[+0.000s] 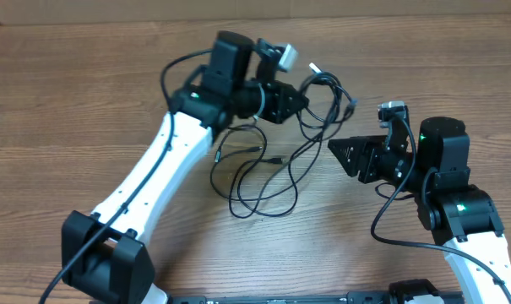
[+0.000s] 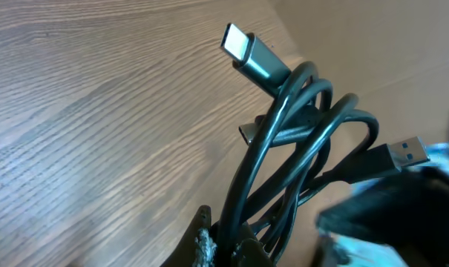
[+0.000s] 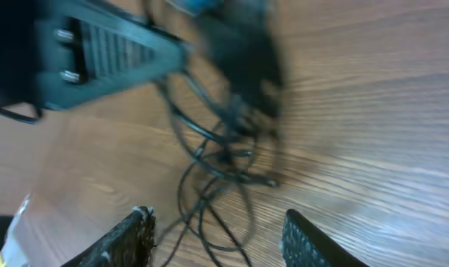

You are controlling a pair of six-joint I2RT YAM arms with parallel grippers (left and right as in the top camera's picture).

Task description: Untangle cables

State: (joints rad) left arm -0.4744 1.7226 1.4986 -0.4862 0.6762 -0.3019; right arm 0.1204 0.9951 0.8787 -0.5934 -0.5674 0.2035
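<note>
Left wrist view: the left jaws are pressed together on several black strands of the cables (image 2: 280, 111), held above the wooden surface (image 2: 76, 111). A silvery plug (image 2: 250, 53) and a USB-A plug (image 2: 404, 153) stick out of the bunch. Overhead: the left arm (image 1: 166, 160) reaches to the far centre, and the other loops lie on the surface, nearer and to the left. The right jaws stand spread just right of the loops. The right wrist view is blurred.

Between arms, cables (image 1: 276, 159) block path; left claw (image 1: 304, 103) near right claw (image 1: 332, 146), narrow gap; table (image 1: 69, 93) open far left.
</note>
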